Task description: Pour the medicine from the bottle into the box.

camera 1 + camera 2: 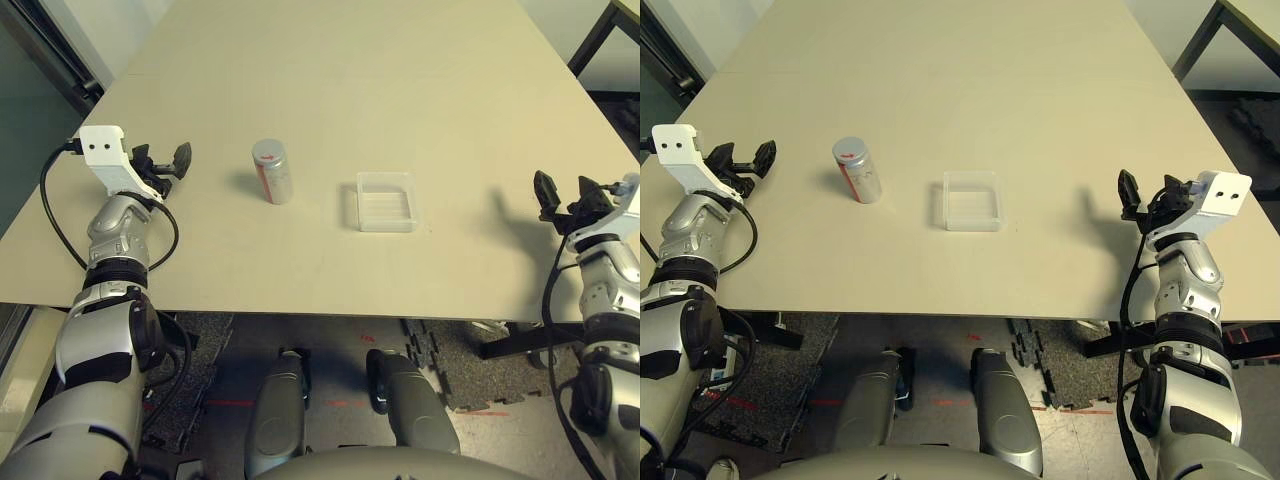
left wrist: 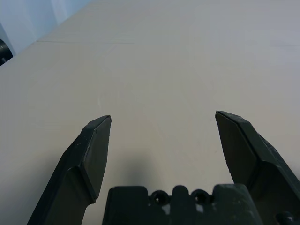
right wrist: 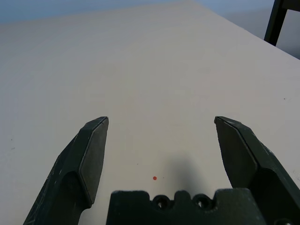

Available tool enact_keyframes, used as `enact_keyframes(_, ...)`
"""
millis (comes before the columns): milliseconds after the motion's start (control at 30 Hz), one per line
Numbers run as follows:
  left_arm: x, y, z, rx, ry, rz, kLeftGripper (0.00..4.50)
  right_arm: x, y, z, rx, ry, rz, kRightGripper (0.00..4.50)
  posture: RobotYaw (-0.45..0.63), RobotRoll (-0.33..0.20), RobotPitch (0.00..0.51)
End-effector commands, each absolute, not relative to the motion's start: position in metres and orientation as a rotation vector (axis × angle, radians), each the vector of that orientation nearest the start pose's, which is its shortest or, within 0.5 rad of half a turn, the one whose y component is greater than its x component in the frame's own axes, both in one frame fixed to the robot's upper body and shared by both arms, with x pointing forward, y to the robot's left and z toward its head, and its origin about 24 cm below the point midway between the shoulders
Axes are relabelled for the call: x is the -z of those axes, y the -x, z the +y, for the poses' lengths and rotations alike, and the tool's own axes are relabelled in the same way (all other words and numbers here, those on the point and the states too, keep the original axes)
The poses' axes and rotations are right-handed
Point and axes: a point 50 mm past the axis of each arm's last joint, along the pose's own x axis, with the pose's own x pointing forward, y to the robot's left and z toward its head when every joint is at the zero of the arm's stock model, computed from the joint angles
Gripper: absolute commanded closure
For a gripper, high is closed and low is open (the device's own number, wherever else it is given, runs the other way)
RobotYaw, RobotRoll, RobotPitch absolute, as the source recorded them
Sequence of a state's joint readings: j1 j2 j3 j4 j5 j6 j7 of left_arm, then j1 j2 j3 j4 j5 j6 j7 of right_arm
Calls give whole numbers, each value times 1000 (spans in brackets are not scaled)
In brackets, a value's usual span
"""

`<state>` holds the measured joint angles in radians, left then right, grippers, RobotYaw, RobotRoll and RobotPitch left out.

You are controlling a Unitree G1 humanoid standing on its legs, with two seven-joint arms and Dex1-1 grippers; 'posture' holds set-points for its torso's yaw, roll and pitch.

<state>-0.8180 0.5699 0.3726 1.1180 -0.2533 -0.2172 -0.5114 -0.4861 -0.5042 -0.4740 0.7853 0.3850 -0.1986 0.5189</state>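
The bottle stands upright near the middle left of the table, silvery-grey with a red-striped white label and a round grey cap. To its right lies the box, a shallow clear plastic tray. My left gripper hovers at the table's left side, well left of the bottle, open and empty. My right gripper is at the right edge of the table, far right of the box, also open and empty. In each wrist view the two black fingers stand wide apart over bare tabletop.
The beige table stretches far back with wide free room. A dark table leg stands beyond the back right corner. Black floor mats lie under the front edge.
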Motion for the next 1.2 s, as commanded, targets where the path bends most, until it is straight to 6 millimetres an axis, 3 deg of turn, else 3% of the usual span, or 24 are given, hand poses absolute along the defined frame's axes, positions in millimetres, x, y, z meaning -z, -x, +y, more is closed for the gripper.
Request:
enact_keyframes(33, -132, -357, 323, -12, 35, -94, 36, -95, -304, -340, 58, -98, -152, 0, 33, 0, 196)
enact_keyframes(300, -135, -362, 316, 18, 37, -92, 36, -102, -303, -348, 64, -80, -160, 0, 17, 0, 193)
enact_keyframes(433, -140, -363, 313, 117, 4, -76, 36, -109, -305, -347, 11, -59, -156, 0, 23, 0, 194)
enact_keyframes(733, -150, -349, 303, 465, -24, -5, 36, -136, -310, -320, -335, 10, -60, 0, 39, 0, 182)
enact_keyframes(933, -150, -332, 287, 666, -62, 78, 36, -146, -304, -289, -565, 36, 10, 0, 43, 0, 181)
enact_keyframes(1200, -148, -329, 274, 737, -70, 119, 36, -149, -293, -259, -733, 49, 92, 0, 33, 0, 183)
